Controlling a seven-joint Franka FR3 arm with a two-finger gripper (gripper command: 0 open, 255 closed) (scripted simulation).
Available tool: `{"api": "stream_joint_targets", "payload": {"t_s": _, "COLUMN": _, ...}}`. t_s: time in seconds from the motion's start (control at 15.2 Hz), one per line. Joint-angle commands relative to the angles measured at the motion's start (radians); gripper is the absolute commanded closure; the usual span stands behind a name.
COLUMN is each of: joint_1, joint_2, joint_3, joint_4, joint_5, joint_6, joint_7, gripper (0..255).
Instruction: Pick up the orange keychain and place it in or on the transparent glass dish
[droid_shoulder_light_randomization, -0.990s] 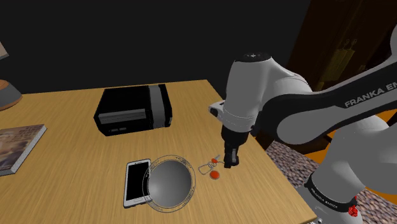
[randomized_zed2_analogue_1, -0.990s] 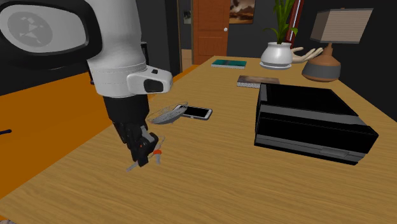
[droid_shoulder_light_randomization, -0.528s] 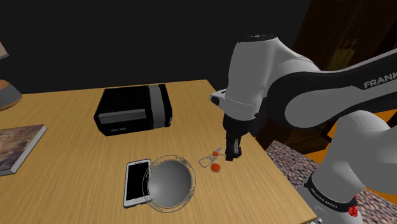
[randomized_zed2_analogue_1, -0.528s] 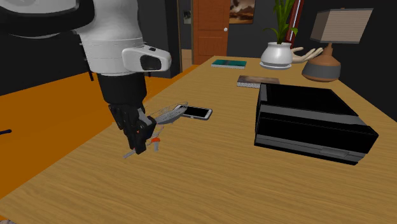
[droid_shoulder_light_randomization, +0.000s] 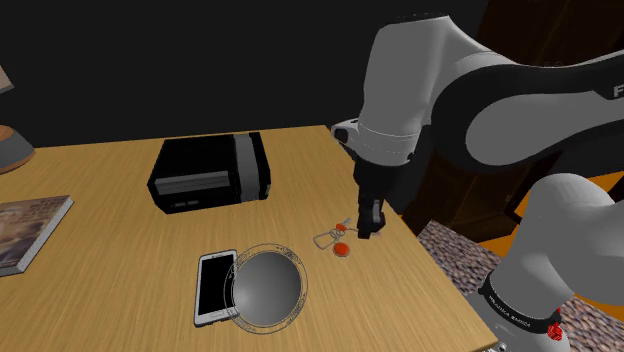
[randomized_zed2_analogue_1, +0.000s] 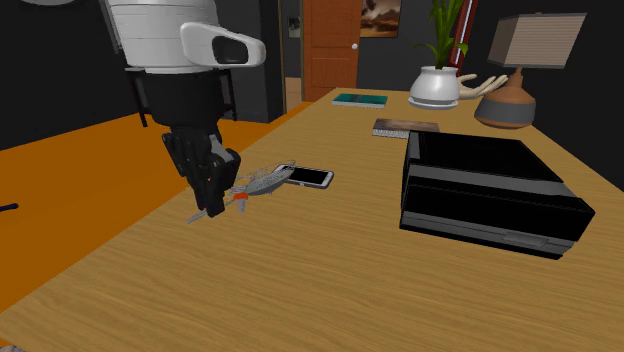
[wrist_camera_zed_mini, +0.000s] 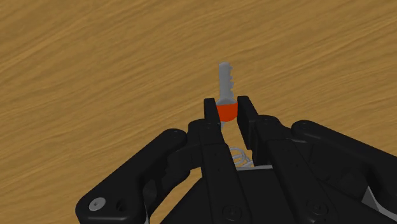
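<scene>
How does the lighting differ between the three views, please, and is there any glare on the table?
Shoulder view: dim, with a black area beyond the far edge of the table; no glare. Second exterior view: brighter, with the lamp, door and orange floor evenly lit. Wrist view: even light on the wood, no glare, around the claw shut on the orange keychain.
</scene>
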Motion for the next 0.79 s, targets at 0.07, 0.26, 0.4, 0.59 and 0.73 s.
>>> {"api": "stream_joint_targets", "payload": {"t_s": 0.07, "joint_1": -0.002, "joint_2": -0.017, "joint_3": -0.009, "joint_4": 0.030, "joint_5": -0.006, "joint_6": -0.047, "joint_7": -0.001, "gripper": 255}}
{"api": "stream_joint_targets", "payload": {"t_s": 0.26, "joint_1": -0.002, "joint_2": 0.015, "joint_3": 0.006, "joint_4": 0.075, "joint_5": -0.005, "joint_6": -0.059, "joint_7": 0.018, "gripper": 255}}
{"api": "stream_joint_targets", "payload": {"t_s": 0.4, "joint_1": -0.002, "joint_2": 0.088, "joint_3": 0.042, "joint_4": 0.135, "joint_5": -0.003, "joint_6": -0.042, "joint_7": 0.057, "gripper": 255}}
{"api": "stream_joint_targets", "payload": {"t_s": 0.59, "joint_1": -0.008, "joint_2": 0.199, "joint_3": 0.094, "joint_4": 0.231, "joint_5": -0.013, "joint_6": -0.023, "joint_7": 0.117, "gripper": 255}}
{"api": "stream_joint_targets", "payload": {"t_s": 0.73, "joint_1": -0.013, "joint_2": 0.273, "joint_3": 0.128, "joint_4": 0.300, "joint_5": -0.028, "joint_6": -0.015, "joint_7": 0.160, "gripper": 255}}
